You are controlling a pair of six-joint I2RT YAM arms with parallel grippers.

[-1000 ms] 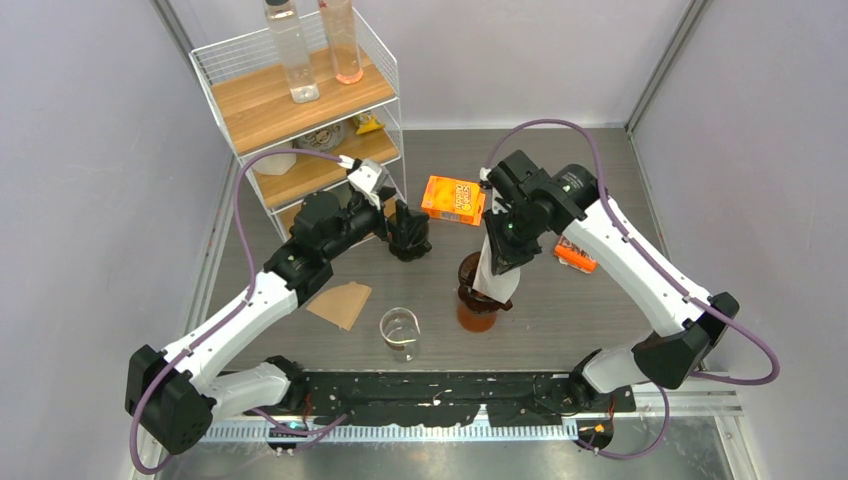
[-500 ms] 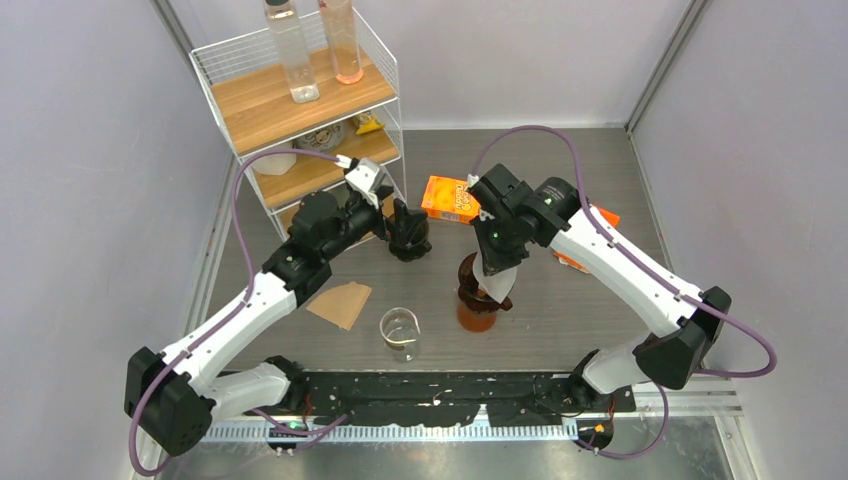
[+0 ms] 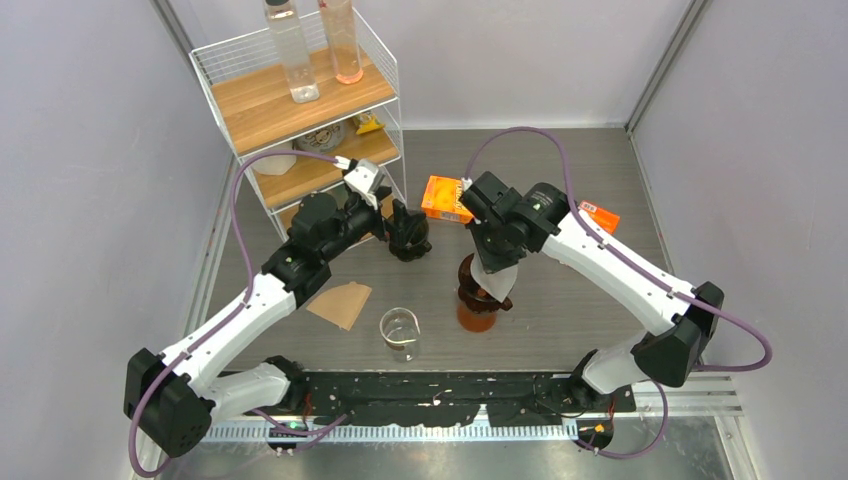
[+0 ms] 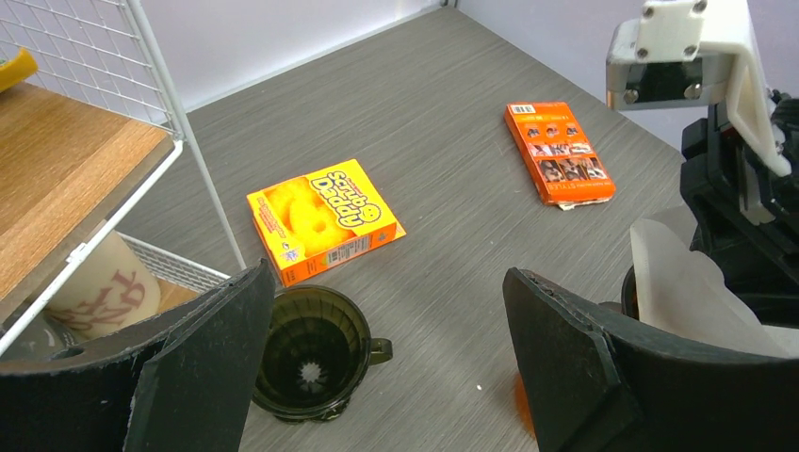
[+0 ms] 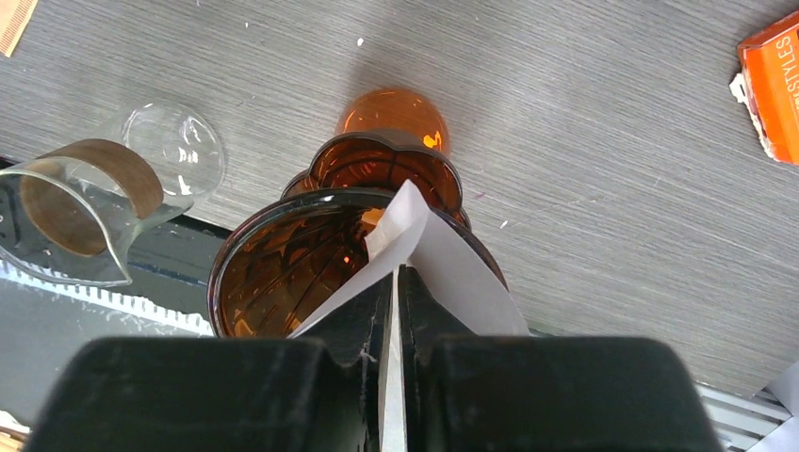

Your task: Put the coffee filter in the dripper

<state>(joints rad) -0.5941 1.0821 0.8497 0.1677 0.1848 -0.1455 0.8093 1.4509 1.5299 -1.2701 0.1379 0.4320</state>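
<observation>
**Q:** Overhead view: what is around the work area?
**A:** A wire rack (image 3: 300, 100) stands far left with two bottles (image 3: 290, 50) on its top board. An orange box (image 3: 447, 198), a flat orange packet (image 3: 598, 215), a glass beaker (image 3: 400, 330) and a brown paper sheet (image 3: 342, 303) lie on the table. The amber dripper (image 3: 478, 308) stands just right of the beaker.

**Q:** Arm poses there?
**A:** The left arm stretches toward the rack, and the left gripper (image 3: 406, 230) hangs beside the rack's lower shelves. The right arm bends in from the right. The right gripper (image 3: 495, 262) points down over the amber dripper, with the white coffee filter (image 3: 500, 282) beneath it.

**Q:** Left wrist view?
**A:** The left gripper's fingers (image 4: 203, 377) are spread wide and hold nothing. A dark dripper (image 4: 316, 353) sits on the table below them, near the left finger. The orange box reads "Scrub Daddy". The packet's print is too small to read. The right arm's wrist blocks the right edge.

**Q:** Right wrist view?
**A:** The right gripper's fingers are pressed together and pinch the coffee filter by its edge. The filter's free end reaches over the amber dripper's bowl and its far rim. The beaker lies to the left. "STYLES" shows on the packet at the frame's right edge.
</observation>
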